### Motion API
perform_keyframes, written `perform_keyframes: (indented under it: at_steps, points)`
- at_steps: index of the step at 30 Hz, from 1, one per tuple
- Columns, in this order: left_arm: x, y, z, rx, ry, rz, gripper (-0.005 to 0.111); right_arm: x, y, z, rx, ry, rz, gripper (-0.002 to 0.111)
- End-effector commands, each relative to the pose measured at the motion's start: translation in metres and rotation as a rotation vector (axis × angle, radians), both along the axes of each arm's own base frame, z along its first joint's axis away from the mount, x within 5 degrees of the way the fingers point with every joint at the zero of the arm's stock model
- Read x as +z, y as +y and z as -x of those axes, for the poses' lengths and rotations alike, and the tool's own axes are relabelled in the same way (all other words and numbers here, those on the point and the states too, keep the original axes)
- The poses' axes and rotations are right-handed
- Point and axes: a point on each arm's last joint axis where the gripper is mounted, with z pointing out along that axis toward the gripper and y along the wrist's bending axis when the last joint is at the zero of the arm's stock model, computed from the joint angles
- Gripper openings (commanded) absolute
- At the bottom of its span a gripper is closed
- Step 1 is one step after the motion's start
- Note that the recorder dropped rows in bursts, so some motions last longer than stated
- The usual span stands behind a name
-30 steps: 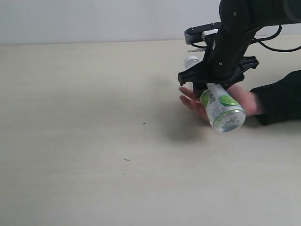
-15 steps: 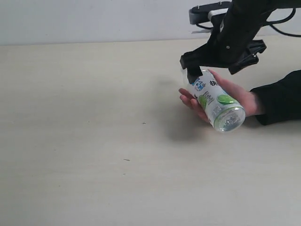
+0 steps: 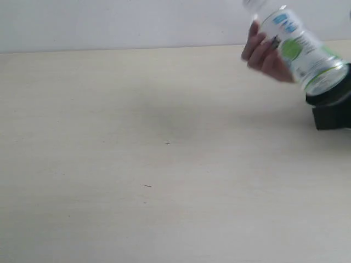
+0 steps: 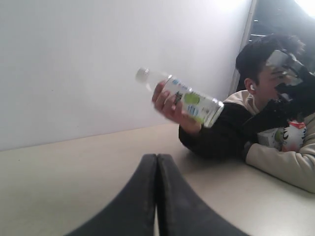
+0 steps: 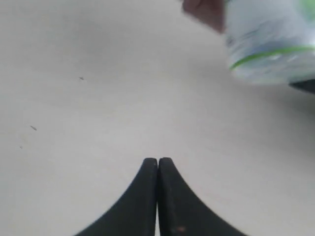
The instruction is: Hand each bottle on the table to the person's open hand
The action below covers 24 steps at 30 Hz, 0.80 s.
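Bottle [image 3: 299, 46]: clear plastic, white label with green and blue print, pale cap, blurred. It sits tilted in the person's hand [image 3: 266, 52], fingers wrapped round its middle, raised clear of the table [image 3: 137, 164] at the far right, with a black sleeve [image 3: 332, 112] below it. Left end effector [image 4: 156, 157]: fingers pressed together, holding nothing. Right end effector [image 5: 157, 161]: likewise closed and empty, over the table. Half a second ago the bottle lay in the open palm low over the table, the right arm above it. That arm has since left the exterior view.
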Motion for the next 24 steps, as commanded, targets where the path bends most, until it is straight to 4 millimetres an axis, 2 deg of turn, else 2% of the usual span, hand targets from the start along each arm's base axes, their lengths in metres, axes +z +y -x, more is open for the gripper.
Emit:
perform_keyframes:
  at_steps: [1,4,8,10,13,17,19,21,24]
  points:
    - [-0.001,0.0,0.0,0.003,-0.002,0.001,0.0,0.013,-0.007,0.034,-0.056,-0.134,-0.255,0.0]
    - [-0.001,0.0,0.0,0.003,-0.002,0.001,0.0,0.028,-0.015,0.056,-0.045,-0.234,-0.331,0.0]
    - [-0.001,0.0,0.0,0.003,-0.002,0.001,0.0,0.038,-0.022,0.076,-0.02,-0.332,-0.373,0.0]
    - [-0.001,0.0,0.0,0.003,-0.002,0.001,0.0,0.041,-0.027,0.083,0.054,-0.431,-0.27,0.0]
    - [-0.001,0.0,0.0,0.003,-0.002,0.001,0.0,0.037,-0.03,0.08,0.055,-0.484,-0.214,0.0]
    - [-0.001,0.0,0.0,0.002,0.001,-0.002,0.0,0.011,-0.031,0.07,0.063,-0.571,-0.113,0.0]
    - [-0.001,0.0,0.0,0.002,0.001,-0.002,0.0,-0.01,-0.031,0.065,0.074,-0.619,-0.062,0.0]
    - [-0.001,0.0,0.0,0.002,0.001,-0.002,0.0,-0.033,-0.037,0.066,0.024,-0.693,-0.035,0.0]
    - [-0.001,0.0,0.0,0.002,0.001,-0.002,0.0,-0.053,-0.044,0.068,-0.057,-0.767,-0.032,0.0]
